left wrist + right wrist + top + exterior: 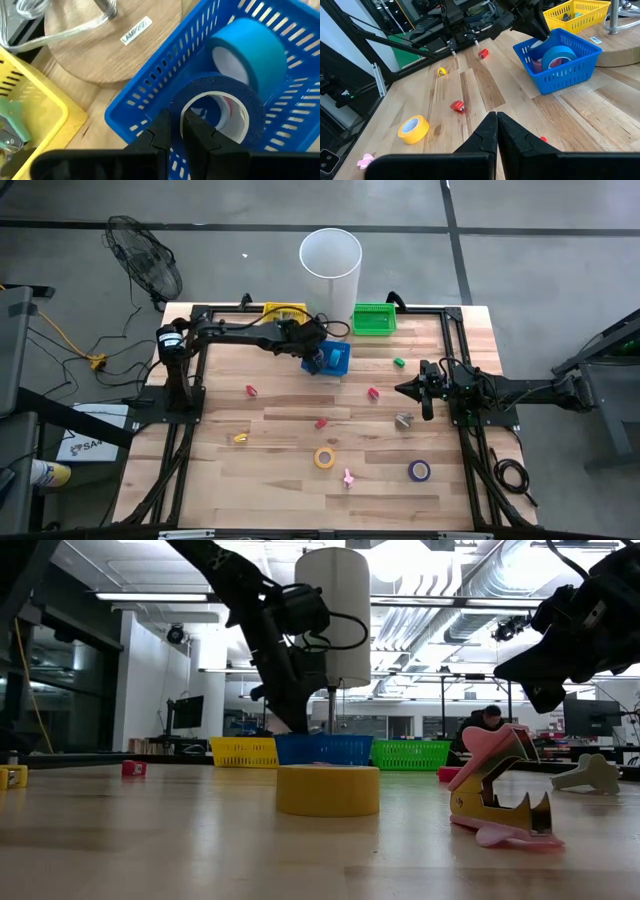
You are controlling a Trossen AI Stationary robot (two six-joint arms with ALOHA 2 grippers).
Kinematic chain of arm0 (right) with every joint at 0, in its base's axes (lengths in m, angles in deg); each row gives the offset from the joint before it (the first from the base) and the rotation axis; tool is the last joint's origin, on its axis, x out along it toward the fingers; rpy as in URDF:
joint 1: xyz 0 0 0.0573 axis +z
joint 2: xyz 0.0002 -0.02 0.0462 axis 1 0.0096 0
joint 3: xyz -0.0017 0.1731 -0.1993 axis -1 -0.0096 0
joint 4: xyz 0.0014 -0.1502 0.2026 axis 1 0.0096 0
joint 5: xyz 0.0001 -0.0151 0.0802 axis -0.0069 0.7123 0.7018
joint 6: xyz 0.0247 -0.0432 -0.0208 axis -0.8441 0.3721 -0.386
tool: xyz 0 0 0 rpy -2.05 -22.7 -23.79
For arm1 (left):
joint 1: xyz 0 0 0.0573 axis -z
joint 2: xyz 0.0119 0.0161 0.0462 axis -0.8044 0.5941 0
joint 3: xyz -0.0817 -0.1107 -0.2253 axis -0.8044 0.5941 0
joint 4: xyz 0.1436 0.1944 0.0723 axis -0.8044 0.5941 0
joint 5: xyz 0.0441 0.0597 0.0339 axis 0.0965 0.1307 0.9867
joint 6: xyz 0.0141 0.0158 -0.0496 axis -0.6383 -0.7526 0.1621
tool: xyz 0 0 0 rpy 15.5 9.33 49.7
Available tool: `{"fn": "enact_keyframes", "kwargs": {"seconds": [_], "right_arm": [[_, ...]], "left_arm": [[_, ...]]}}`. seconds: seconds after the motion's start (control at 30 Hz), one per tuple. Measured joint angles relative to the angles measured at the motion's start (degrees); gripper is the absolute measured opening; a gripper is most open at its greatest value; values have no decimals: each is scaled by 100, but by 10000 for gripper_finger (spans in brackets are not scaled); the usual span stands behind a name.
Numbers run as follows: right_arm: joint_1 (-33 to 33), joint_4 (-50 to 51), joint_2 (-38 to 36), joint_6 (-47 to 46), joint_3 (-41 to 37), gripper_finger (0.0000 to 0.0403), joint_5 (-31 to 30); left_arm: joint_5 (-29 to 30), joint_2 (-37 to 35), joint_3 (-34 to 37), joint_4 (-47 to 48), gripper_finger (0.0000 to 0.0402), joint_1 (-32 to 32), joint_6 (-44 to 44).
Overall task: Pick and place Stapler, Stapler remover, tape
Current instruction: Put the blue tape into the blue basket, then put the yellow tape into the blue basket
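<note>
From the front edge of the desk (300, 430), the yellow tape (325, 457) and purple tape (419, 470) lie loose near six o'clock. Farther back, the right claw (410, 389) hangs pinched shut and empty at three o'clock. Farthest, near twelve, the left claw (175, 127) pinches the dark blue tape roll (220, 102) over the blue basket (150, 95). I'd lower it beside the light blue roll (250, 47) before letting go, so it doesn't tip out.

Jaws pinch dark blue tape roll (220, 107) wall, over blue basket (150, 95).

A small white label (135, 30) on the round wooden base (110, 45) begins with "LAMP".
</note>
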Motion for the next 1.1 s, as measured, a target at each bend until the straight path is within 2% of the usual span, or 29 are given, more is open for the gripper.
{"fn": "enact_keyframes", "kwargs": {"seconds": [0.3, 0.6, 0.73, 1.1], "right_arm": [[0, 0, 0, 0, -1, 0, 0], [1, 0, 1, 0, -2, 0, 0], [2, 0, 0, 0, 0, 0, 0], [0, 0, 2, 0, -2, 0, 0]], "left_arm": [[-59, 0, 0, 1, 29, 0, 28], [-47, 0, 0, 3, 101, 0, 85], [27, 0, -1, 16, 120, 0, 49], [125, -133, -749, 1406, 124, 48, -146]]}}
